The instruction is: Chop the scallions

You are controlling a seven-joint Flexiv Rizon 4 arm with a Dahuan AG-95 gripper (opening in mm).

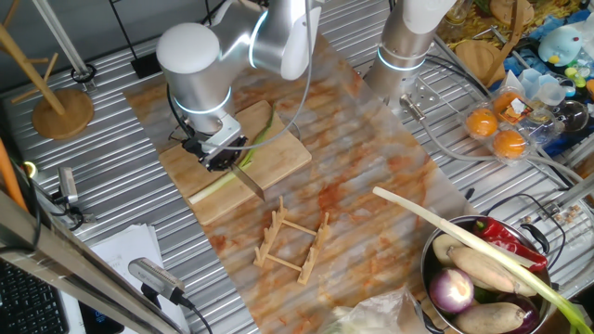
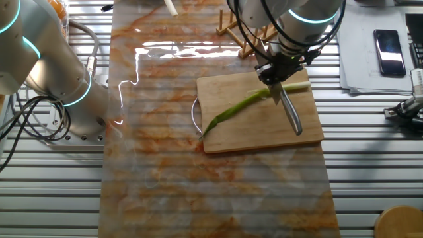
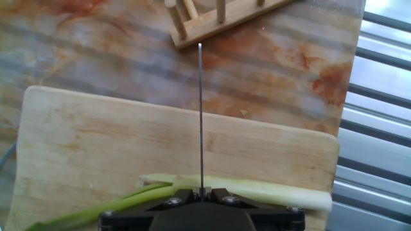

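The scallion lies whole across the wooden cutting board, with its pale root end to the right and its green tips to the lower left. It also shows in both fixed views and in the hand view. My gripper is shut on the blade of a knife, near the handle. The blade crosses the stalk near its pale end. In the hand view my gripper sits directly over the stalk, and the blade shows edge-on as a thin line. I cannot tell whether the blade touches the stalk.
A wooden rack stands just beyond the board. A metal bowl at the right holds an onion, peppers and a long pale leek. A second arm's base stands at the mat's edge. A phone lies on papers.
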